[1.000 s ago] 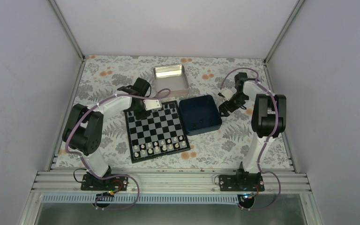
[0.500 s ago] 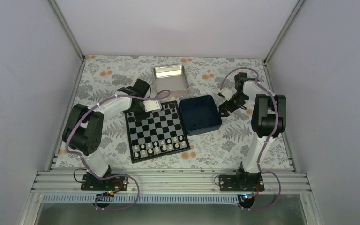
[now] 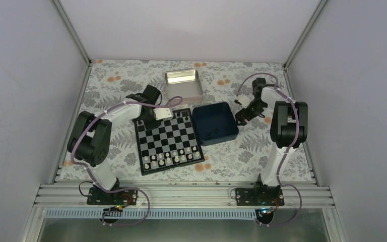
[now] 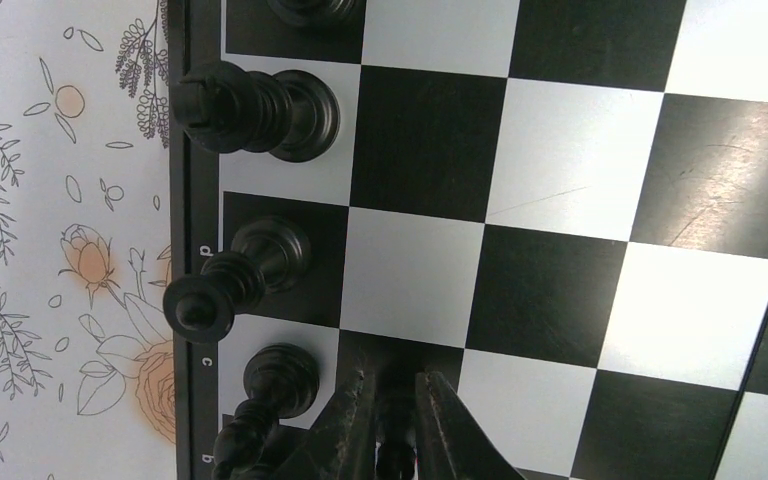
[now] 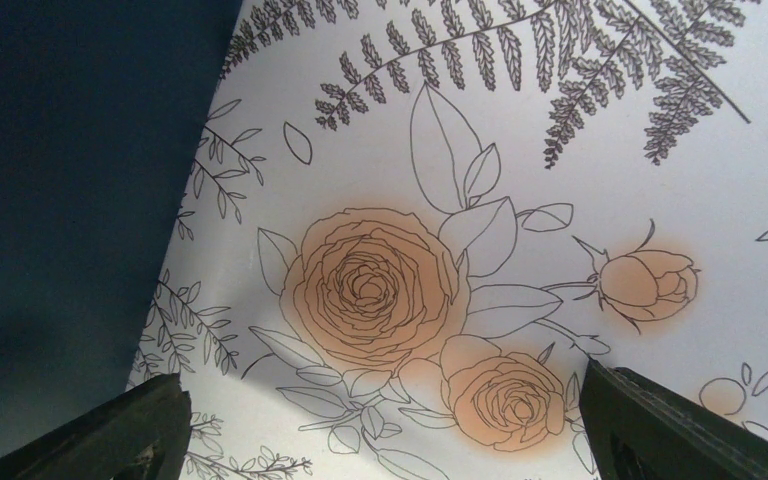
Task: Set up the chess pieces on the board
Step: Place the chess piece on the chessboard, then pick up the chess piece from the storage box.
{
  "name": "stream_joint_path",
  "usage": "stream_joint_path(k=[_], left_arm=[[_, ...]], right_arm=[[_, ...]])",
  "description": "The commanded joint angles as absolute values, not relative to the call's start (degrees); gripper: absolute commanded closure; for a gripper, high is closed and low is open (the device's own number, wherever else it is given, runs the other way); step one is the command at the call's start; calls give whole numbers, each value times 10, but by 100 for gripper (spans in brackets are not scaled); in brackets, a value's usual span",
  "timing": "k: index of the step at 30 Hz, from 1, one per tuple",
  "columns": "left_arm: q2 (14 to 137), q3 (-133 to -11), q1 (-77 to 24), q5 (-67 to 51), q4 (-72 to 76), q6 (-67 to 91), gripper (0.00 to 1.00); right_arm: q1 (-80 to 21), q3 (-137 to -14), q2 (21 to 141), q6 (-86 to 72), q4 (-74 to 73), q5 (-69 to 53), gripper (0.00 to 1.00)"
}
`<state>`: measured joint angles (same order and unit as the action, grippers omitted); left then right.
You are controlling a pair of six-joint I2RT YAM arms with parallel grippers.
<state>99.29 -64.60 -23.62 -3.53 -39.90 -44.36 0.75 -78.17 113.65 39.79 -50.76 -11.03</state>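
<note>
The board (image 3: 167, 136) lies between the two arms, with cream-white chessmen (image 3: 174, 157) on its two near rows. A few black chess pieces (image 3: 183, 115) stand on its far row. My left gripper (image 3: 151, 121) hangs over the board's far left corner. In the left wrist view its fingers (image 4: 355, 425) are shut on a small black piece (image 4: 393, 455) standing on a dark square. Several black pieces (image 4: 260, 105) (image 4: 235, 280) (image 4: 272, 380) stand in the edge row beside it. My right gripper (image 3: 242, 115) (image 5: 380, 400) is open over the flowered cloth, with nothing between its fingers.
A navy blue box (image 3: 214, 123) (image 5: 60, 180) sits right of the board, just left of the right gripper. A shiny metal tin (image 3: 183, 84) stands behind the board. Flowered cloth (image 3: 262, 146) covers the table.
The left wrist has shifted very slightly over the board's far left corner. The right arm has not moved.
</note>
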Motion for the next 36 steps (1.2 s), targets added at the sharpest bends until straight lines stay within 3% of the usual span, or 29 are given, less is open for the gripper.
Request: stream_joint_path(k=[1,14,21,26,29,33,36], left_arm=[[999,-656,-232,-44,-399,-448,88],[986,-706,-240,-41,-441,-448,85],[978,-839,-298,-39,-553,-449,83],[1004,-946,-379,-24,-550,-431,82],[1037,-999,-420,-53,-508,-417,68],[1121,-1094,-463,-59,-493,-432,58],[1210,-1197,-475,-83,-544,-442,57]], right_arm=[[3,-774,1159,396,-512,-105,0],[4,-770,1159,399,-513,-109,0],[4,-770,1156,402,-515,-110,0],[6,-771,1148,398,-509,-109,0],[11,-771,1141,397,-506,-110,0],[20,-773,1134,397,-502,-111,0],[28,-773,1128,400,-503,-115,0]])
